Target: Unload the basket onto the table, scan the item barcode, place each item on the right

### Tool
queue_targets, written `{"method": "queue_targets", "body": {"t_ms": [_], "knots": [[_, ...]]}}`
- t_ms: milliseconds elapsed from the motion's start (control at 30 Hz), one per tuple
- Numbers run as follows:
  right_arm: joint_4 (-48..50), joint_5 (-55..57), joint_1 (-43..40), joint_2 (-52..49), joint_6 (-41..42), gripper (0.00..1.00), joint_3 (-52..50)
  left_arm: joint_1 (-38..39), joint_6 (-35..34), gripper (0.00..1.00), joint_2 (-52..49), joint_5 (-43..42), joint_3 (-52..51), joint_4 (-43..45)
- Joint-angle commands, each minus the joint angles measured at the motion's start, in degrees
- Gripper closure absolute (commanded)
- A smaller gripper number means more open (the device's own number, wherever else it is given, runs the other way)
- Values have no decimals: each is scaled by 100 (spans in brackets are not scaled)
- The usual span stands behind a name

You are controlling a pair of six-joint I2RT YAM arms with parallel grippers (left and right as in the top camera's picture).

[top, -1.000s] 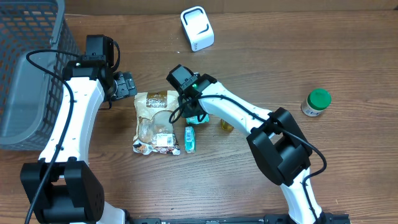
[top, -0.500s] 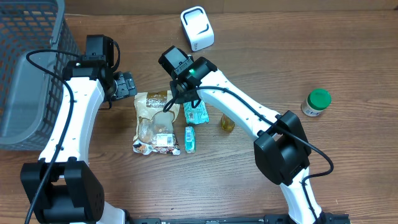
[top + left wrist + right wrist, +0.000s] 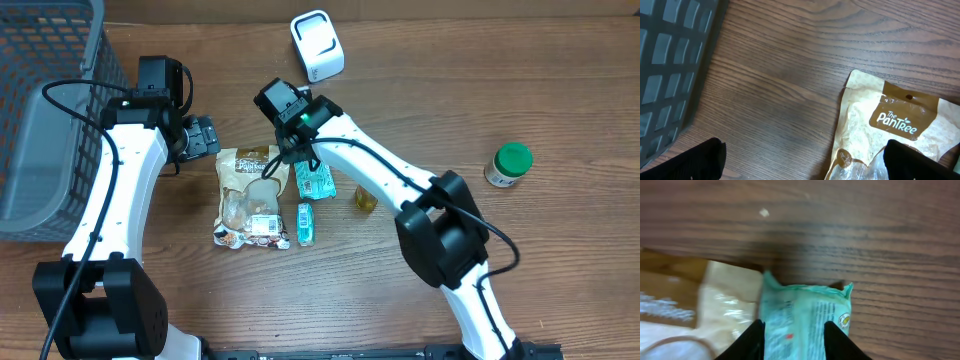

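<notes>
Packet (image 3: 807, 307) in teal wrap is lying on the table below the fingers of the right gripper (image 3: 794, 332), which are not holding it. It's staying just beside the brown snack bag (image 3: 248, 195), well apart from the white scanner (image 3: 317, 45). Left gripper (image 3: 207, 137) is hovering near the bag's top corner, jaws wide apart, holding nothing.

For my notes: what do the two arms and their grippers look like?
The left arm and right arm match: white rounded link shells, black boxy joint housings, a black cable looped alongside each. A green light glows near the right wrist. The left gripper has black fingers; the right gripper has fingers that look black in its wrist view.
</notes>
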State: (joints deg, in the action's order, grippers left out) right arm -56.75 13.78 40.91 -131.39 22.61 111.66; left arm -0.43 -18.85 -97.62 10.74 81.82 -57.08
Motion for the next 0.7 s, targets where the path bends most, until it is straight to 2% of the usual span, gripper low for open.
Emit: {"method": "queue_targets", "body": {"t_ms": [0,367,667], "knots": [[-39,118,-83,-229,157,66,-72,7,107,0,24,15,83,13],[39,280,-83,-369,109,64,35,7,107,0,24,15,83,13],[-1526,610,-116,-116,94,58,2135,7,107,0,24,15,83,13]]}}
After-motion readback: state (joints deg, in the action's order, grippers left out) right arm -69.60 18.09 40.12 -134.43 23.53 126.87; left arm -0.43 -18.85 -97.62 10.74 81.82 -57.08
